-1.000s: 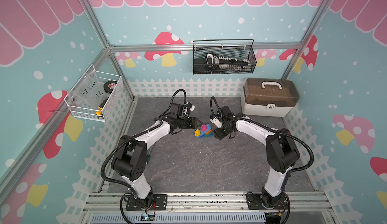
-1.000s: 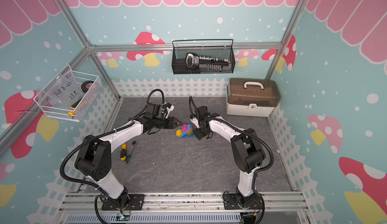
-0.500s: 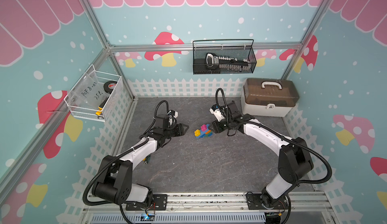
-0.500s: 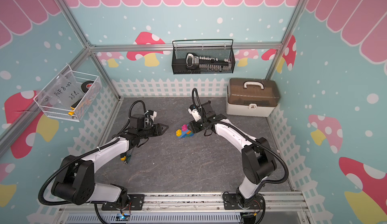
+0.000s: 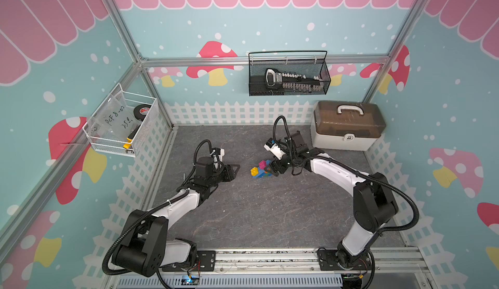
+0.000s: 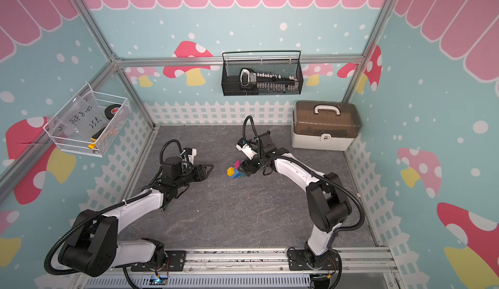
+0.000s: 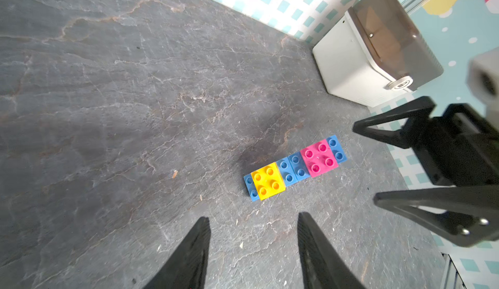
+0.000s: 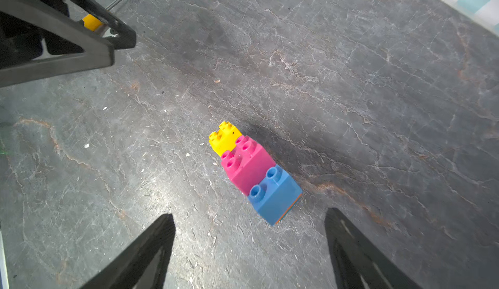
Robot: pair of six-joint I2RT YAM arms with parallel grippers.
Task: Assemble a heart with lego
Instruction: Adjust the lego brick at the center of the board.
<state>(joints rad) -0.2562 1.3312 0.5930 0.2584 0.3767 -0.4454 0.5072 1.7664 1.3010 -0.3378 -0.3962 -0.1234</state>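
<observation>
The heart (image 5: 260, 169) (image 6: 236, 170) rests on the grey mat, held by neither gripper. Its yellow and pink bricks sit studs-up on a light blue row (image 7: 294, 167), with green, darker blue and an orange sliver lower down (image 8: 251, 166). My right gripper (image 5: 270, 170) (image 8: 248, 216) is open just to the right of the heart, jaws wide, with nothing between them and the blue end brick a little beyond the tips. My left gripper (image 5: 235, 167) (image 7: 252, 216) stands open and empty a short way to the heart's left. Each wrist view shows the opposite gripper (image 7: 364, 163) (image 8: 120, 49).
A white toolbox with a brown lid (image 5: 347, 128) stands at the back right. A black mesh basket (image 5: 289, 76) hangs on the back wall and a white wire basket (image 5: 121, 128) on the left wall. A yellow-handled screwdriver (image 8: 91, 21) lies behind my left gripper. White picket fencing rims the mat.
My left arm drew back to the left, away from the heart. My right gripper's jaws spread wide and let the heart stand free on the mat.
</observation>
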